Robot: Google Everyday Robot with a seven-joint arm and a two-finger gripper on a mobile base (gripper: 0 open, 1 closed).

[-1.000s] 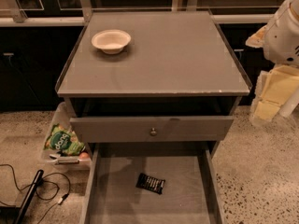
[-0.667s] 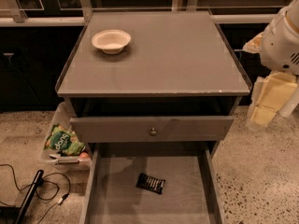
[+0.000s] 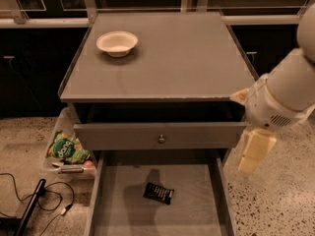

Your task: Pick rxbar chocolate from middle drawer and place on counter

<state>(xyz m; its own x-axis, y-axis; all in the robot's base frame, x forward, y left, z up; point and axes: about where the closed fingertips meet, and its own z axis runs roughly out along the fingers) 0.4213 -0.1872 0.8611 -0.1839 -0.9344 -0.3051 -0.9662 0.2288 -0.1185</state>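
Evidently nothing grasped yet: black-wrapped rxbar chocolate (image 3: 158,192) seen flat in open grey middle drawer (image 3: 197,208); cream gripper (image 3: 257,151) held right of drawer, fully open; matte grey counter (image 3: 172,63) placement left.

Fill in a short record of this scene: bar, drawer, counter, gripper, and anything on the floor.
rxbar chocolate: lying flat on the drawer floor
middle drawer: pulled open
counter: carries a white bowl near its back left corner
gripper: right of the cabinet, outside the drawer, apart from the bar
green snack bag: in a bin on the floor, left of the cabinet
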